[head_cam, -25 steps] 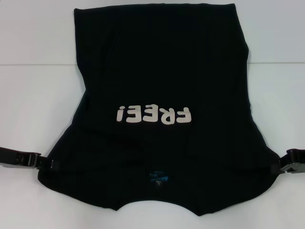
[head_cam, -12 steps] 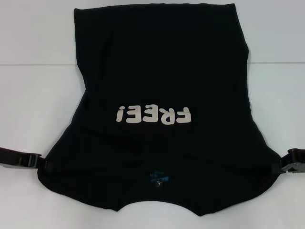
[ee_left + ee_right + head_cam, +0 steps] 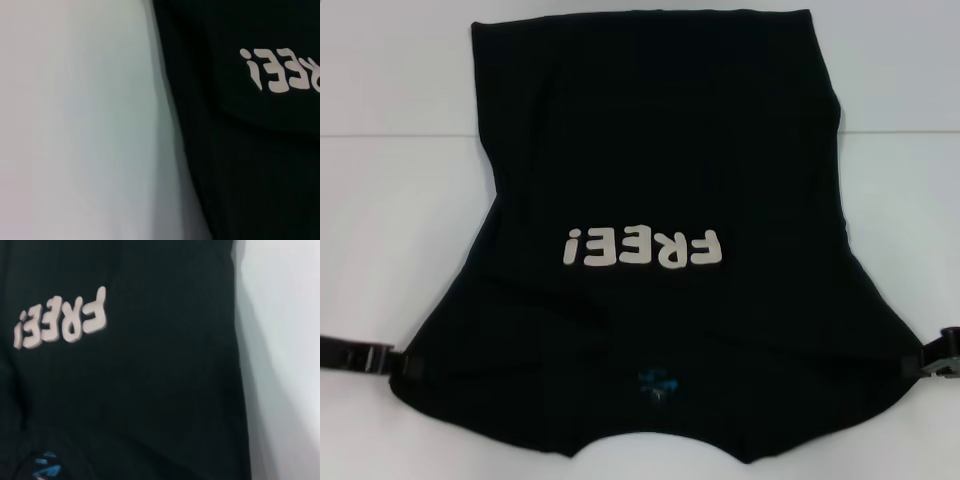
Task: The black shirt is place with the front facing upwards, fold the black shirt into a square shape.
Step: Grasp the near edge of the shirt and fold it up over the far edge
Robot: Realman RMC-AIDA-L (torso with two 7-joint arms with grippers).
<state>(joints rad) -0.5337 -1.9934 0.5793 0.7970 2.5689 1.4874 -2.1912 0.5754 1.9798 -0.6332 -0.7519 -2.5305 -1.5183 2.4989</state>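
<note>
Lying face up on the white surface, the black shirt has its collar and blue neck label nearest the robot and its hem at the far side. The white "FREE!" lettering reads upside down from the head view. The left gripper sits at the shirt's near left corner, at the sleeve edge; the right gripper sits at the near right corner. Both are low, at surface level and touching the fabric. Both sets of fingers are pinching the cloth; the wrist views show only shirt and surface.

Progress assessment: the sides near the far end appear narrowed, possibly tucked in, but no crosswise fold is visible. The shirt is not yet square. Remaining work, as judged here: carry the held near corners toward the hem, and flatten the result.
</note>
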